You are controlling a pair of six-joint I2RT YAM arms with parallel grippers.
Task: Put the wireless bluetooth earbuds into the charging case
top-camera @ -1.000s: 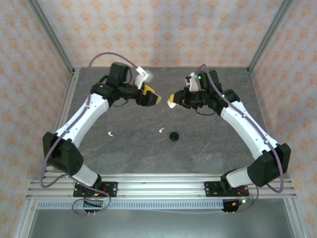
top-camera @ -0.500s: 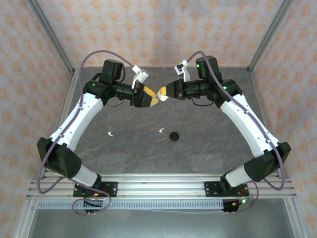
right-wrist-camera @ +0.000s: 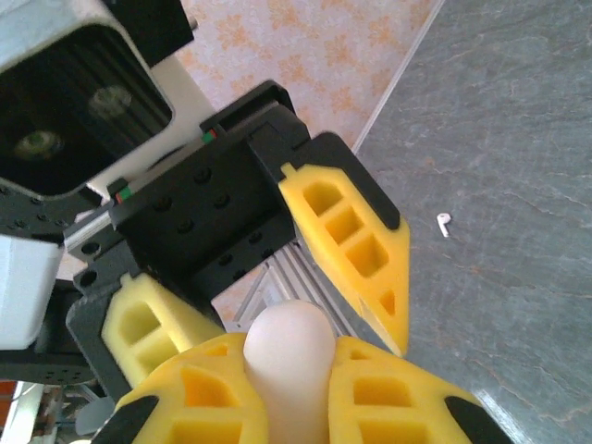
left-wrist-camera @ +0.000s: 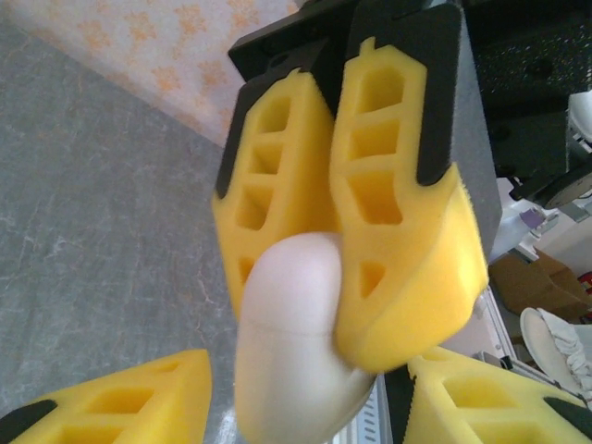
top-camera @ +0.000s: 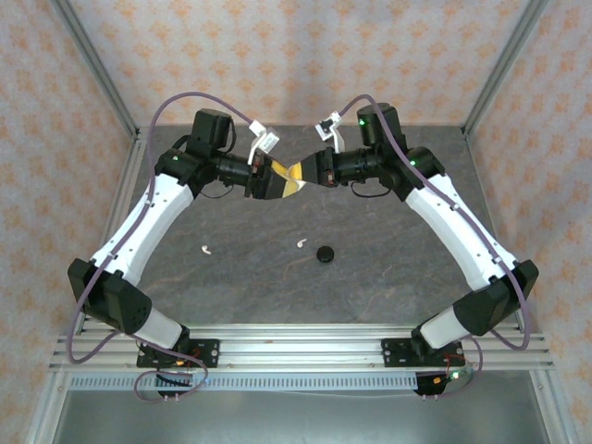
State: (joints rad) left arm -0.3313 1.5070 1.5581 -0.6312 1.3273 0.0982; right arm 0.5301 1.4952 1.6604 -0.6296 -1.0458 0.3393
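I am watching the right claw (top-camera: 302, 171) clamping tight on the white charging case (left-wrist-camera: 291, 351), its two yellow fingers (left-wrist-camera: 398, 231) pressing against opposite sides of the rounded shell and holding it in the air above the worktop (top-camera: 388, 277). The left claw (top-camera: 281, 182) is facing it head-on with its jaws standing apart. Its yellow fingers (right-wrist-camera: 356, 250) are straddling the free end of the case, with a gap showing on each side, so it is gripping nothing. The two claws are meeting tip to tip over the far middle of the worktop. Below them, nearer to me, one white earbud (top-camera: 206, 249) is lying on the grey surface to the left. A second white earbud (top-camera: 302, 242) is lying near the centre, just beside a small black round item (top-camera: 325, 253). I cannot tell from here whether that item is an earbud or a case.
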